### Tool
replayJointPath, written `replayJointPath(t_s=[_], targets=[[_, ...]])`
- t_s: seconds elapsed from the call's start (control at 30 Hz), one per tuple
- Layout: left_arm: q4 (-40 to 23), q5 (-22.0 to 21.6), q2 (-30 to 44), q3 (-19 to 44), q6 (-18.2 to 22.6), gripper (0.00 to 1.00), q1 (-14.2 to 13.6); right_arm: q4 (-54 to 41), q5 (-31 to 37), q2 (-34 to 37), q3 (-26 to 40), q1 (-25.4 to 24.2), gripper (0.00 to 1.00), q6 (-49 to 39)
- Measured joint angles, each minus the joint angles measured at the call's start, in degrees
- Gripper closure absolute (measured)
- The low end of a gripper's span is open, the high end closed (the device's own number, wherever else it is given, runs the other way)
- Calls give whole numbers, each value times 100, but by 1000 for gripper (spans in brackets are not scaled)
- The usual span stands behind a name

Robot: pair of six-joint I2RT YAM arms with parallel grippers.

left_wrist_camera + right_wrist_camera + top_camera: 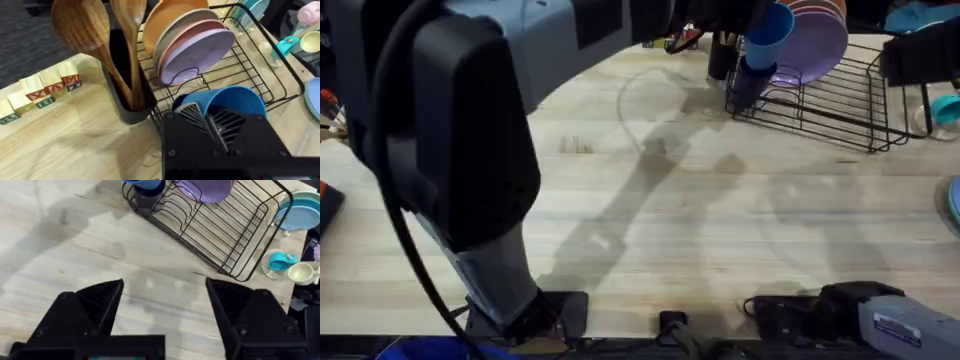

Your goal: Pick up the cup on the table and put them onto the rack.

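The left gripper (212, 122) has its black fingers (227, 125) clamped on the bright blue cup (240, 100), one finger seemingly inside the mouth and one outside the wall, though the exact bite is partly hidden by the gripper body. In the overhead view the blue cup (768, 35) hangs tilted over the near-left corner of the rack (840, 100), directly above the dark navy cup (750, 80), which already sits at that corner. So the step in hand appears to be the placing of the second cup, with the first already racked. The next move likely calls for lowering the blue cup onto the wires or onto the dark cup, keeping clear of the plates (195, 50) standing just behind and the black holder of wooden spoons (125, 95) just beside the corner, then parting the fingers.

The left arm (440, 130) stretches from its base at the lower left across the bench (670, 220) to the far rack, rising close under the camera.

The right gripper (165, 305) is held high over bare bench near its base, fingers (95, 305) wide apart and empty, with the rack (225, 235) well ahead of it.
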Motion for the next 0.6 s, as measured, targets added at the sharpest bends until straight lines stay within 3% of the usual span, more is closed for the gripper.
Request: replayJointPath(t_s=[0.6], targets=[[-157,-88,137,0,0,959,0,-23,-1,0,0,0,9,0]])
